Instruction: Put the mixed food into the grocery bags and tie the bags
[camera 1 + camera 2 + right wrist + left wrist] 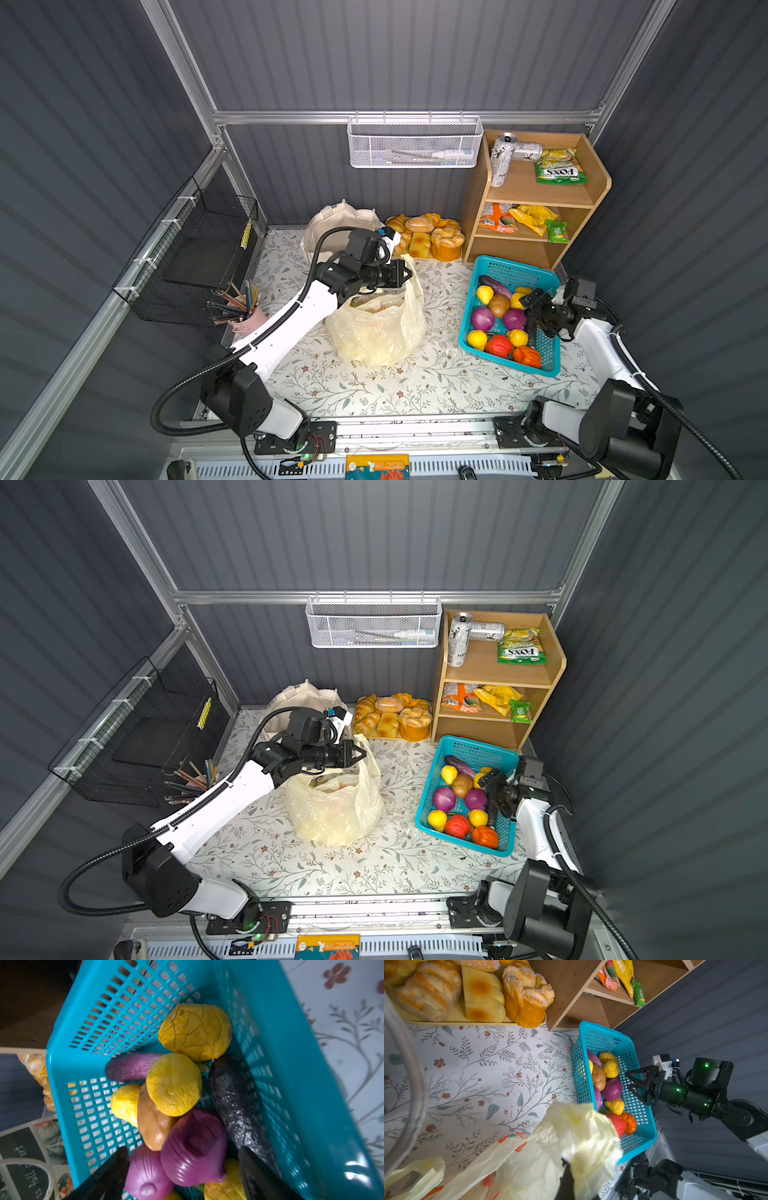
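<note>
Two purple onions (pixel 193 1147) are found in the turquoise basket (pixel 508 366), directly ahead of the right gripper (pixel 538 311), whose jaws are spread wide and empty; the dark eggplant (pixel 234 1101) is laid lengthwise along the basket wall beside them. The cream plastic bag (pixel 374 328), pinched by its handle in the closed left gripper (pixel 405 274), is set apart from the basket, so the right gripper is judged the nearer.

Robot test cell dressed as a grocery corner, not a working shop. Evidence: grey corrugated panels (pixel 374 54) on an aluminium frame (pixel 399 117). Robot arms (pixel 291 316) bolted to a rail (pixel 415 430) at 6 o'clock. Floral tablecloth (pixel 395 386). Wooden shelf (pixel 473 216) with snack packets (pixel 561 168) at 1 o'clock. Bread loaves (pixel 424 235) at 12. Toy produce (pixel 498 305) at 3.
</note>
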Controlling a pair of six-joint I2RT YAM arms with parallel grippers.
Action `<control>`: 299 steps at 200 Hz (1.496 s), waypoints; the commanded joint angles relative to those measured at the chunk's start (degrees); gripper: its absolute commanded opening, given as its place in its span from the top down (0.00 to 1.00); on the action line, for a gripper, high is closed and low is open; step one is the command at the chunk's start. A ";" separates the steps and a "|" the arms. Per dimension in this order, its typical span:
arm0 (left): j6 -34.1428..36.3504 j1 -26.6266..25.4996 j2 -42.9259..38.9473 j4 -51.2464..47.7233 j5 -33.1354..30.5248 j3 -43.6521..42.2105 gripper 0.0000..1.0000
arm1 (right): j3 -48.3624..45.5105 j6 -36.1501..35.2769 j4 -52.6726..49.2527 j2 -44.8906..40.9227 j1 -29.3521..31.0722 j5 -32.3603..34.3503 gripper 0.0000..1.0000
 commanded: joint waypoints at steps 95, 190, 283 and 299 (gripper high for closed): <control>-0.18 -5.12 13.60 4.54 -5.89 17.70 1.00 | 13.40 -2.31 5.37 -8.94 27.99 -12.55 0.18; -0.89 -7.36 17.09 4.02 -6.65 21.61 1.00 | 19.27 -6.53 14.39 2.91 43.65 -4.49 0.18; 7.20 -5.31 6.57 -3.87 -18.83 19.43 0.26 | 18.90 -10.51 19.67 9.39 44.70 -0.62 0.81; 7.54 -2.77 1.52 -4.84 -20.44 14.82 0.20 | 16.12 -10.82 22.23 7.91 44.73 -1.38 0.87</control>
